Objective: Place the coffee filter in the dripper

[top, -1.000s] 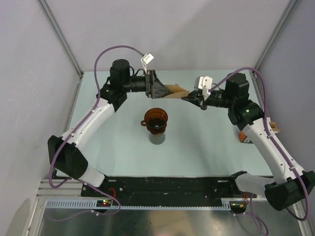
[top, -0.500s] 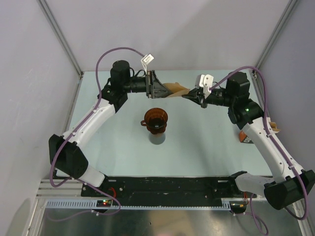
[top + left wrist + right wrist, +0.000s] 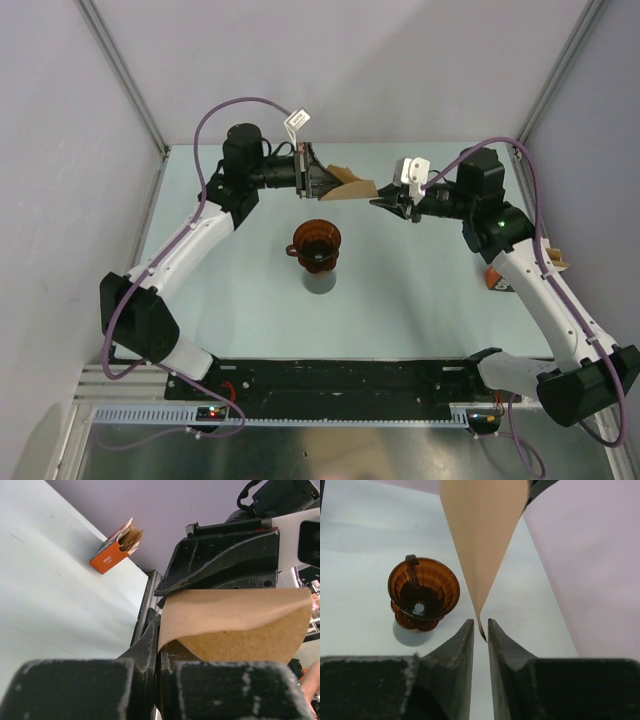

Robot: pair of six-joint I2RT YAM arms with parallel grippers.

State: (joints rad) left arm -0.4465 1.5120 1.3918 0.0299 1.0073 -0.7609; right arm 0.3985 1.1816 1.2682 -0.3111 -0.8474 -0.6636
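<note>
Filter: the coffee filter (image 3: 350, 184) hangs in the air above the desk (image 3: 420, 290), behind the dripper (image 3: 316, 243) and well apart from it.
Left gripper: the left gripper (image 3: 322, 181) is pressed together on the filter's wide edge.
Right gripper: the right gripper (image 3: 384, 203) has its fingers a narrow slit apart, with the filter's tip just at the slit; we see no pinch.
Dripper: upright, rim up, nothing inside.
Done: we judge the filter lifted and gripped.
Left: bring it over the rim tip down, seat it and let go; roughly half remains.
</note>
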